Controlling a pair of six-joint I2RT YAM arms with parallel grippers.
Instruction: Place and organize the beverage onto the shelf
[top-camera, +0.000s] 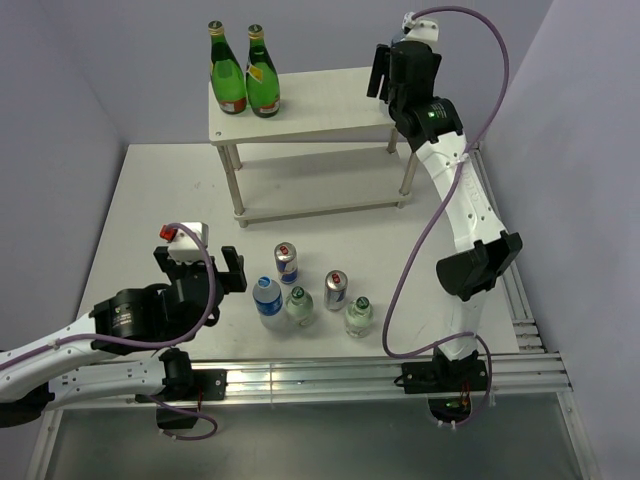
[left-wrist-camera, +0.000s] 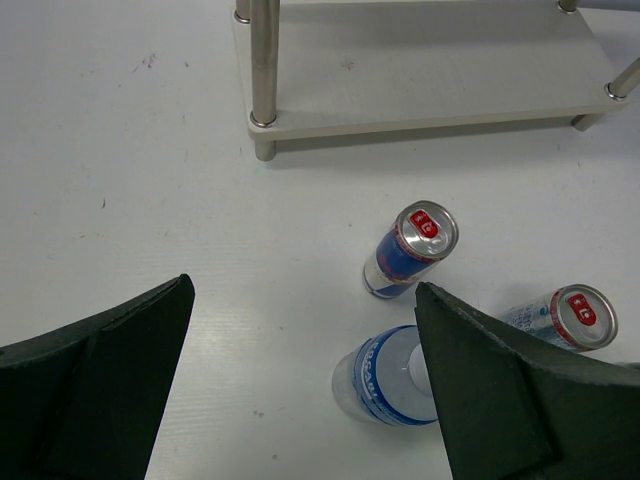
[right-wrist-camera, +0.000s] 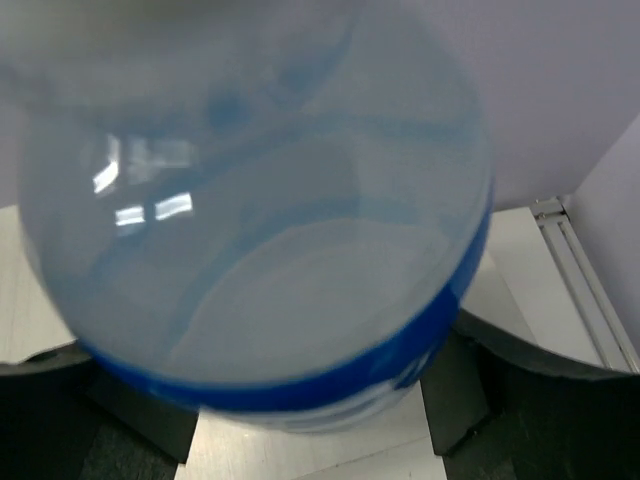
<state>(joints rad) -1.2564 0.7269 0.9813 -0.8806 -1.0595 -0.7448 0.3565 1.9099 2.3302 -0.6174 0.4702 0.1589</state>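
Over shelf, right gripper clamps water bottle (blurred) — left gripper spread wide

Robot test cell in a lab: a staged bench, looking like neither a home nor a shop.

A left arm and a right arm are sitting bolted to aluminium rails along the near edge of a plain white table. Flat grey-lilac walls are boxing the table in at the back and on both sides. Purple cables are hanging in loose loops along the arms. A small white shelf, two green glass bottles and a tight cluster of drinks are standing on the table as set-out props. The lighting is falling even and shadowless from overhead.
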